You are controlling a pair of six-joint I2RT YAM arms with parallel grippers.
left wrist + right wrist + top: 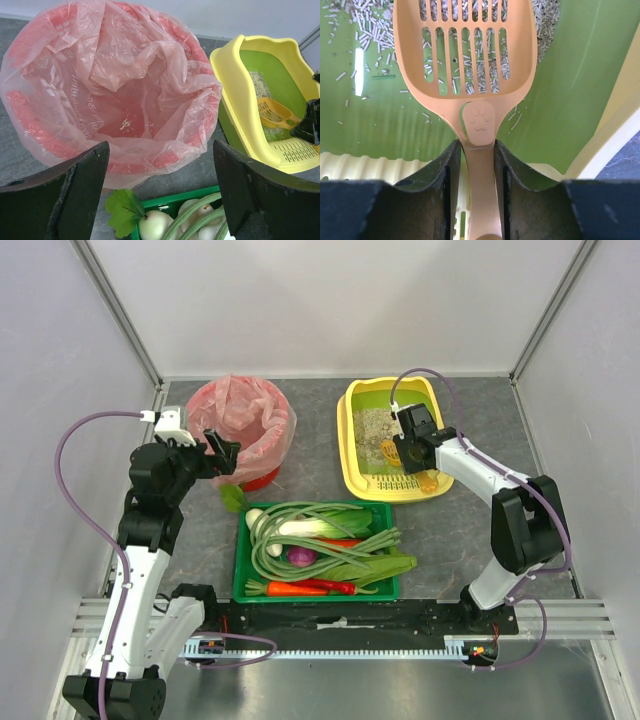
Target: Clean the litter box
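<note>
Right end effector around paw-marked orange scoop, inside litter box

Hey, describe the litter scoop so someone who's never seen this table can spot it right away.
Find the yellow rectangular plastic litter box with green lining, on the far right part of the grey table. Inside it is the orange slotted plastic scoop, its handle clamped by the right pincer. Nothing else there is orange and slotted, with a paw print on the handle.
</note>
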